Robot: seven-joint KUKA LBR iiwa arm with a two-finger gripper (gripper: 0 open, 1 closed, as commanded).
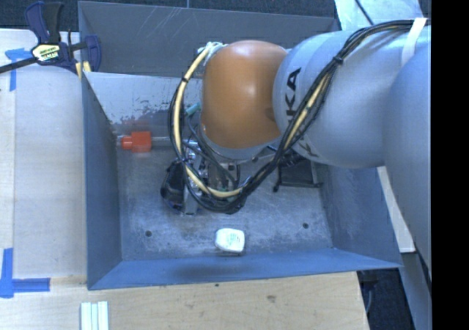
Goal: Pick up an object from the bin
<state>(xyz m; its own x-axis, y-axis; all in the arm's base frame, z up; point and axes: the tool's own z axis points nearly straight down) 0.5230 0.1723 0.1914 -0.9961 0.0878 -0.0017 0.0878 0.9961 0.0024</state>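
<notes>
The arm [352,94] reached in from the right and bent down over the middle of the grey bin [102,196], its orange cover [242,94] and looped yellow and black cables [180,112] hiding most of what lay beneath. The gripper [183,193] was low over the bin floor, a little left of centre. Seen from above as a dark mass among the cables, it gave no sign of whether it was spread or pressed together, or whether anything was in it. Two loose things lay near it, both apart from it. A small orange piece [135,141] sat to the gripper's upper left at the foot of the back wall. Its long axis ran left to right along that wall, with the deeper orange end to the left and a paler end towards the arm. A small white rounded piece [230,240] lay on the floor near the front wall, just right of the gripper. Its longer side also ran roughly left to right, and which end was which could not be made out. A dark flat thing [297,173] lay under the arm on the right, largely hidden.
</notes>
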